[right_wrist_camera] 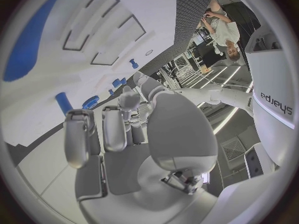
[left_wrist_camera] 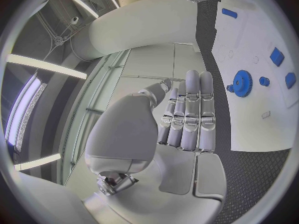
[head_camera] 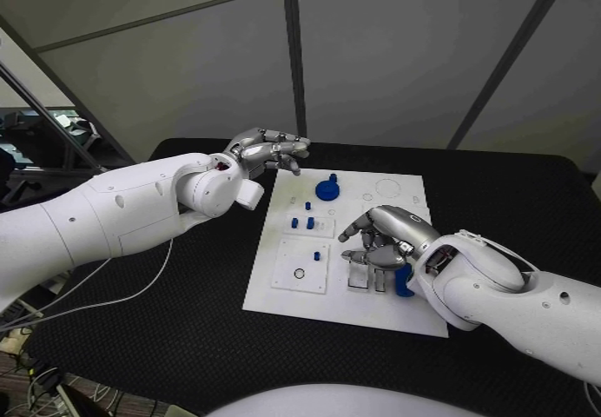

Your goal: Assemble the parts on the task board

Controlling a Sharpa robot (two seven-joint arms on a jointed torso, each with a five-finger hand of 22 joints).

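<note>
The black table (head_camera: pixel 526 200) carries the white task board (head_camera: pixel 282 295), which lies flat at its middle, long side running away from the robot. The left hand's fingers (head_camera: pixel 278 149) hang above bare black table just beyond the board's far left corner. Beneath the right hand's fingers (head_camera: pixel 372 248) lies the board, not the table.

I'm looking at what is probably a robotics lab: grey partition panels (head_camera: pixel 376 69) are standing behind the black bench (head_camera: pixel 501 191), with cables (head_camera: pixel 88 304) trailing alongside.
</note>
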